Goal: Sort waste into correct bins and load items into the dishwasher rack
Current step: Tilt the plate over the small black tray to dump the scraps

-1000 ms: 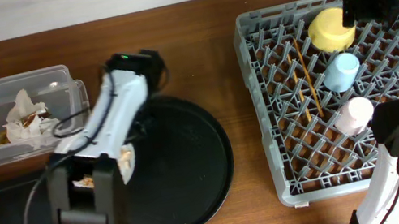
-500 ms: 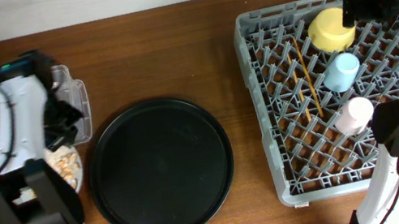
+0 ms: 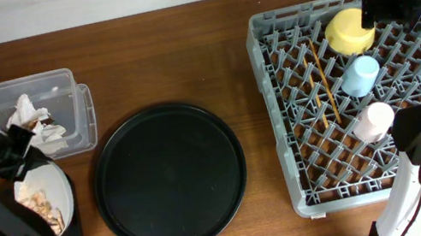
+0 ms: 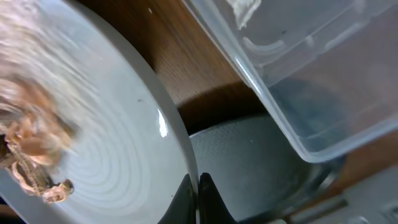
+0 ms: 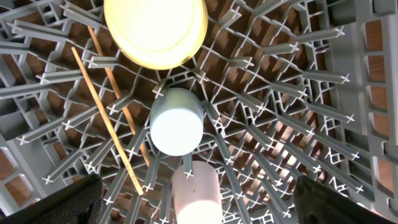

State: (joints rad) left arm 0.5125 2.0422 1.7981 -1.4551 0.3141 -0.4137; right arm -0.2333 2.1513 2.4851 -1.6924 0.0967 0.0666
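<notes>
Over on the far left, the left gripper [image 3: 16, 161] is pinched shut on the rim of the plate [image 3: 45, 192]. In the left wrist view its two dark fingers [image 4: 186, 200] squeeze the plate's edge tight. The plate is held up over the black tray [image 3: 76, 235], which it mostly hides, and it looks a bit tipped. A pile of brown scraps [image 3: 38, 205] sits on the plate. Just behind the plate is the tub [image 3: 56, 80], and the white napkins [image 3: 31, 123] lie inside it with a bit of brown wrapper [image 3: 47, 123] among them. The tub sits on the table, close behind the black tray. In the middle of the table [image 3: 180, 45] is the big round tray [image 3: 171, 177], next to the plate and the tub. On the right stands the rack [image 3: 307, 196]. The yellow bowl [image 3: 349, 31] is at its back. The blue cup [image 3: 359, 75] is just in front of the bowl, and the pink cup [image 3: 374, 121] is in front of that, so the three make a line. The chopsticks [image 3: 323, 81] lie side by side among the pegs, to the left of the cups. The right gripper [image 5: 199, 199] hangs high over the rack. Its fingers are spread wide at the two bottom corners of the right wrist view, and it holds nothing.
</notes>
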